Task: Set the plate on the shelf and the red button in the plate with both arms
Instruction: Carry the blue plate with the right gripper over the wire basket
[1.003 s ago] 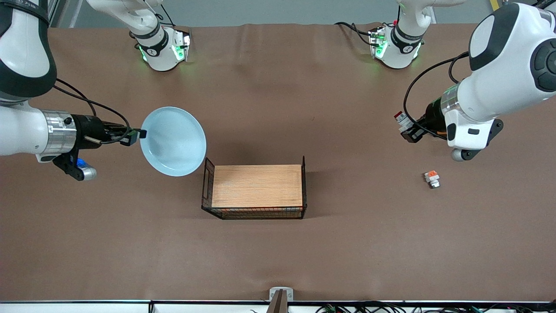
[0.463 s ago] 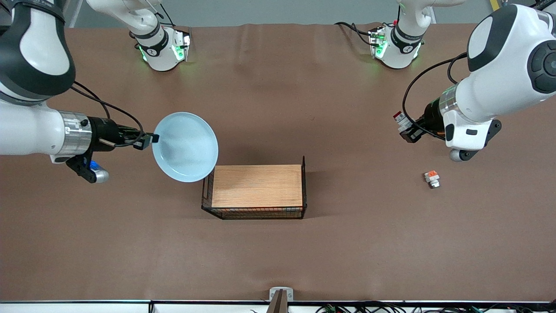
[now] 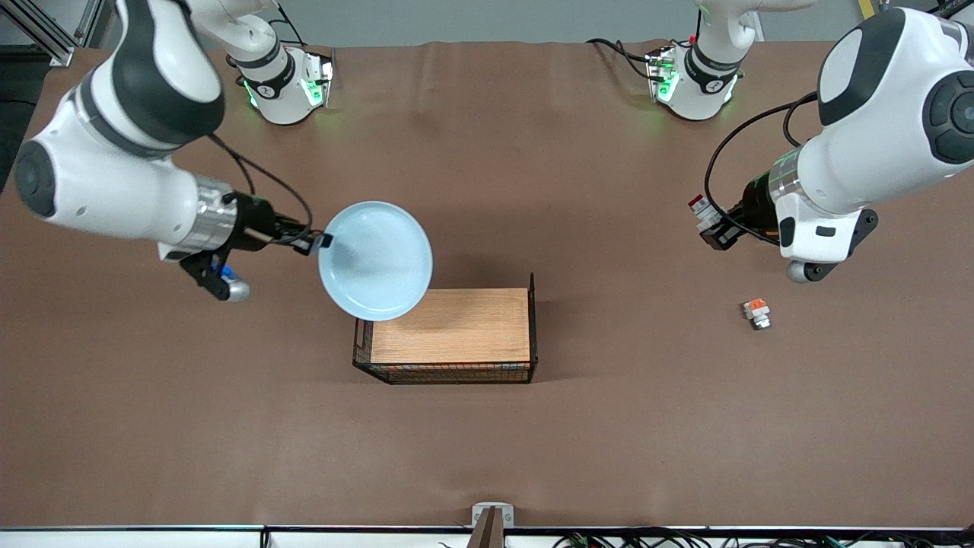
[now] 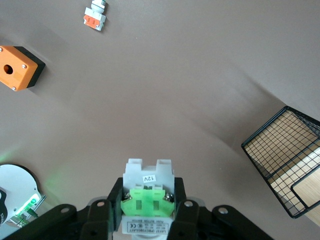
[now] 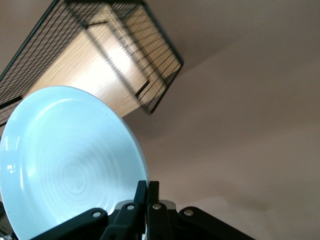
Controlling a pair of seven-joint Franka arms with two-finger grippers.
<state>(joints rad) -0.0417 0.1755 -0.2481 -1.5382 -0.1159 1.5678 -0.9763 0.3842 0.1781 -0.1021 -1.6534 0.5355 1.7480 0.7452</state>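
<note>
My right gripper is shut on the rim of the pale blue plate and holds it in the air, tilted, over the wire basket's corner toward the right arm's end. In the right wrist view the plate fills the lower left beside my pinched gripper. My left gripper is shut on the red button, a white-grey block with a red cap, held above the table toward the left arm's end. In the left wrist view its green patch sits between my jaws.
A black wire basket with a wooden floor stands mid-table. A similar switch block with an orange patch lies near the left arm's end. An orange cube box with a hole shows in the left wrist view.
My right gripper has carried the plate toward the basket, from the right arm's end to over the basket's corner. The left gripper has stayed almost still with the button.
</note>
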